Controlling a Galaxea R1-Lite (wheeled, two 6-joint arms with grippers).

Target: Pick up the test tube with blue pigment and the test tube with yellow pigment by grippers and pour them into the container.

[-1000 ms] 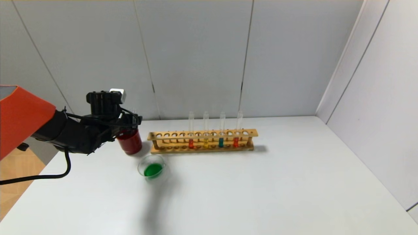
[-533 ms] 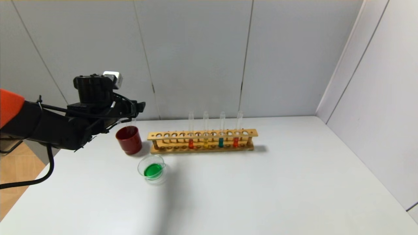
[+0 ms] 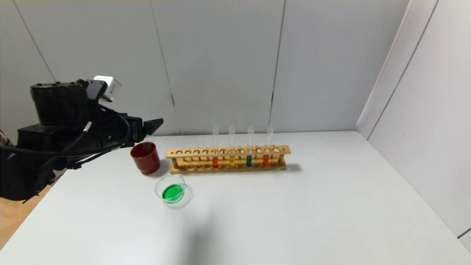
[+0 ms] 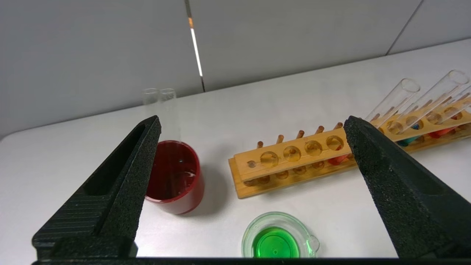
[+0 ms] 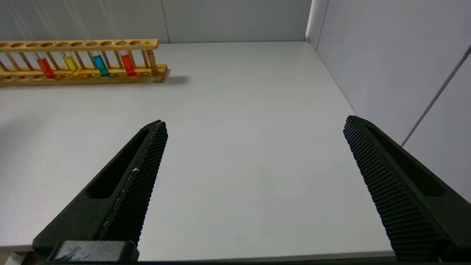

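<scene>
The dish of green liquid is sitting nearest on the bench. Behind it, the left pincer is hovering wide open, empty, above the red cup. Farther back, the blue tube and yellow tube are standing in the wooden rack. The right pincer is gaping, empty.

Definitely a lab bench setup, chemistry-demo style. A wooden test tube rack is set out on a plain white table, with red, yellow and teal liquids in glass tubes. A small glass dish of green liquid is placed nearby, and everything is boxed in by bare grey wall panels.
</scene>
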